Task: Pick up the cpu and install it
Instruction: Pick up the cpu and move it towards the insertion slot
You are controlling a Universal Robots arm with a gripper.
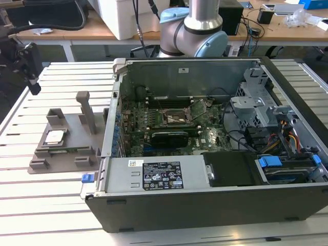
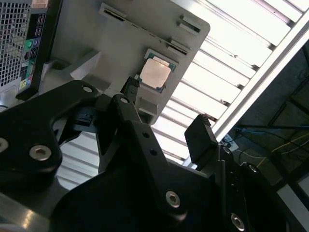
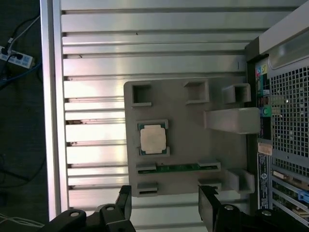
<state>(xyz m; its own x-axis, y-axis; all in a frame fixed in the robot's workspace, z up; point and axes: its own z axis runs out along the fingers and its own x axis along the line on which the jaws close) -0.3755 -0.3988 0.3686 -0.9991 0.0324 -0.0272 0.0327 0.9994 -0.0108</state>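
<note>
Two black fingers of one hand, spread and empty, clear of the one cpu, cpu lying flat in square recess of one grey holder, on slatted table, beside one open computer case.

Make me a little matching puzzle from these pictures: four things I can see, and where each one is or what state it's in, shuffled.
Things:
1. cpu
2. gripper
3. black socket frame
4. grey holder

Places or states:
A. on the green board inside the open computer case
B. open, holding nothing
C. lying on the slatted metal table
D. resting in a square recess of the grey holder

Pairs: 1-D, 2-B, 3-A, 4-C.
</note>
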